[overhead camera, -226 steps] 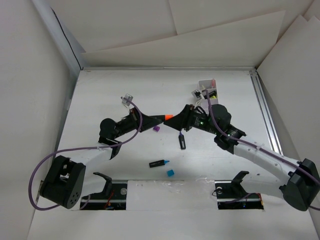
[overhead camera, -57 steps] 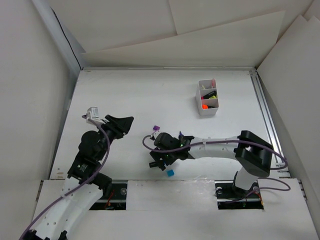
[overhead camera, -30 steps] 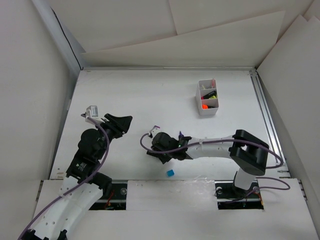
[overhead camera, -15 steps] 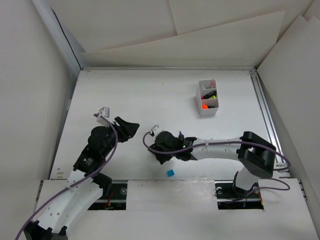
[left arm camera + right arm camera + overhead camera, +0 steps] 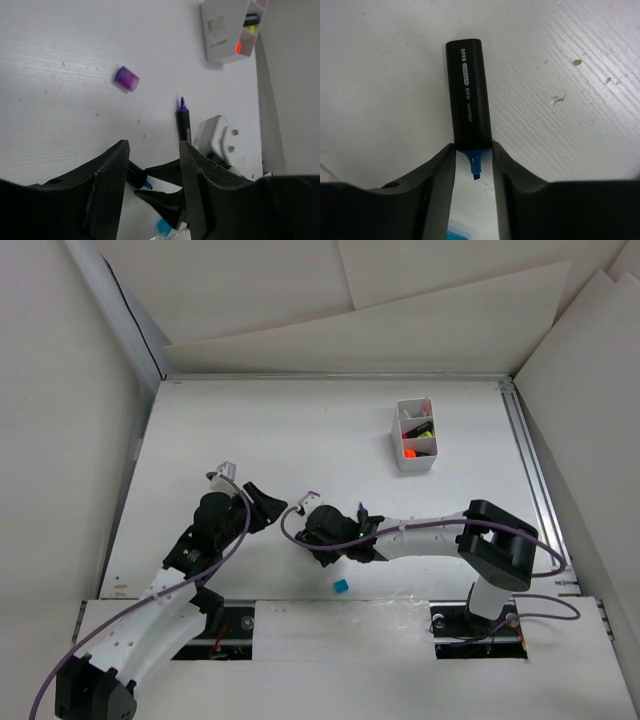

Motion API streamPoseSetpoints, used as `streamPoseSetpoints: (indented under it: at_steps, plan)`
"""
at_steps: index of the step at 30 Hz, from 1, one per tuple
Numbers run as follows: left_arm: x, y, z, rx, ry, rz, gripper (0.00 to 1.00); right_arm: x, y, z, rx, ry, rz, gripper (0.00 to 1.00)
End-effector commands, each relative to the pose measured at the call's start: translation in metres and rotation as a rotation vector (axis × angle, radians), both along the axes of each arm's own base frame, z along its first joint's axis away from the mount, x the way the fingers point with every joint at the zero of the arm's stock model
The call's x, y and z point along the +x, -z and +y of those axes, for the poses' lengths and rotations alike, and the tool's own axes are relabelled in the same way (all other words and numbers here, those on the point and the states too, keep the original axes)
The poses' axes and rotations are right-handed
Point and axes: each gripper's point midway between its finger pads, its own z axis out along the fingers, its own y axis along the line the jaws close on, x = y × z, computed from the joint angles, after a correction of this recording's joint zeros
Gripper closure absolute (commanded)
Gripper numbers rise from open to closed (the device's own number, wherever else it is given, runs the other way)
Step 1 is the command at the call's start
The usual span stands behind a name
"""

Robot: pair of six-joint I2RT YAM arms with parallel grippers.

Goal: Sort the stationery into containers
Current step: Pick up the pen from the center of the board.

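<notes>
My right gripper [image 5: 473,150] is shut on an uncapped blue highlighter [image 5: 468,95], pinching the black barrel just behind the blue tip; in the top view the right gripper [image 5: 330,548] is at table centre. My left gripper [image 5: 152,167] is open and empty, close to the left of it, also in the top view [image 5: 272,510]. A loose blue cap [image 5: 341,586] lies near the front edge. An uncapped purple highlighter [image 5: 183,117] and a purple cap [image 5: 126,79] lie on the table. The white divided box [image 5: 417,464] at the back right holds pink, yellow and orange highlighters.
White walls enclose the table on the left, back and right. A metal rail [image 5: 530,470] runs along the right side. The right forearm [image 5: 430,532] lies low across the table's middle. Purple cables trail from both wrists.
The right gripper has closed on the blue highlighter that lay near the front edge. The left gripper has swung right, toward the right gripper. The orange highlighter is now in the box.
</notes>
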Motion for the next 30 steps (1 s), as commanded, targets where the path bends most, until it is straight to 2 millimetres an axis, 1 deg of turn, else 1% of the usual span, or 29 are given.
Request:
streamPoseSetpoints:
  at_steps: [1, 2, 3, 4, 5, 6, 8, 9, 10, 12, 13, 14, 16, 17, 18, 21, 22, 23, 24, 25, 26, 28, 29, 30]
  plan:
    - [-0.002, 0.015, -0.008, -0.043, 0.038, 0.042, 0.61, 0.007, -0.003, 0.013, 0.051, 0.0, -0.026, 0.62]
    - [-0.002, 0.015, -0.008, -0.043, 0.038, 0.042, 0.61, 0.007, -0.003, 0.013, 0.051, 0.0, -0.026, 0.64]
    - [-0.004, 0.02, -0.006, -0.043, 0.039, 0.055, 0.61, 0.007, -0.003, 0.013, 0.051, 0.0, -0.026, 0.66]
    - [-0.004, 0.018, -0.006, -0.047, 0.039, 0.046, 0.61, 0.011, -0.002, 0.008, 0.049, 0.024, -0.027, 0.68]
    - [-0.006, 0.019, -0.005, -0.043, 0.039, 0.054, 0.61, 0.011, -0.009, 0.008, 0.068, 0.024, -0.035, 0.73]
    - [-0.007, 0.02, -0.004, -0.042, 0.039, 0.057, 0.56, 0.013, -0.016, 0.008, 0.081, 0.03, -0.049, 0.76]
    - [-0.01, 0.02, -0.003, -0.029, 0.042, 0.063, 0.52, 0.01, -0.021, 0.002, 0.092, 0.03, -0.054, 0.79]
    - [-0.011, 0.02, -0.004, -0.033, 0.052, 0.065, 0.5, 0.011, -0.039, 0.005, 0.138, 0.039, -0.066, 0.81]
    - [-0.014, 0.02, -0.007, -0.035, 0.07, 0.081, 0.49, 0.01, -0.044, 0.003, 0.15, 0.039, -0.071, 0.81]
    - [-0.017, 0.026, -0.011, -0.028, 0.102, 0.105, 0.44, 0.01, -0.064, -0.001, 0.195, 0.053, -0.091, 0.82]
    - [-0.019, 0.028, -0.012, -0.022, 0.121, 0.114, 0.44, 0.008, -0.068, -0.003, 0.206, 0.053, -0.095, 0.82]
    - [-0.022, 0.027, -0.018, -0.038, 0.156, 0.116, 0.43, 0.009, -0.075, -0.003, 0.222, 0.053, -0.102, 0.82]
    - [-0.023, 0.025, -0.025, -0.057, 0.198, 0.117, 0.43, 0.008, -0.089, -0.004, 0.251, 0.053, -0.114, 0.83]
    - [-0.027, 0.021, -0.033, -0.1, 0.242, 0.115, 0.43, 0.007, -0.09, -0.007, 0.247, 0.053, -0.112, 0.83]
    - [-0.028, 0.023, -0.037, -0.108, 0.268, 0.129, 0.43, 0.005, -0.09, -0.006, 0.249, 0.046, -0.107, 0.83]
    - [-0.033, 0.013, -0.049, -0.154, 0.345, 0.124, 0.46, 0.004, -0.098, -0.009, 0.242, 0.04, -0.11, 0.83]
    - [-0.034, 0.017, -0.05, -0.16, 0.349, 0.15, 0.46, 0.003, -0.101, -0.011, 0.242, 0.04, -0.11, 0.83]
    - [-0.033, 0.009, -0.053, -0.169, 0.362, 0.13, 0.46, 0.003, -0.106, -0.012, 0.255, 0.04, -0.116, 0.83]
    - [-0.035, 0.008, -0.056, -0.18, 0.39, 0.13, 0.46, 0.001, -0.106, -0.011, 0.258, 0.032, -0.109, 0.84]
    - [-0.036, 0.009, -0.058, -0.191, 0.402, 0.145, 0.46, 0.001, -0.111, -0.011, 0.27, 0.032, -0.115, 0.84]
    - [-0.038, 0.007, -0.059, -0.197, 0.416, 0.139, 0.48, 0.0, -0.114, -0.011, 0.277, 0.017, -0.118, 0.84]
    - [-0.038, 0.004, -0.063, -0.217, 0.438, 0.141, 0.52, 0.0, -0.114, -0.011, 0.277, 0.017, -0.118, 0.84]
    - [-0.04, 0.01, -0.064, -0.219, 0.448, 0.156, 0.53, -0.001, -0.121, -0.008, 0.298, 0.007, -0.117, 0.84]
    - [-0.04, 0.007, -0.065, -0.229, 0.445, 0.153, 0.54, -0.001, -0.121, -0.008, 0.293, 0.0, -0.123, 0.84]
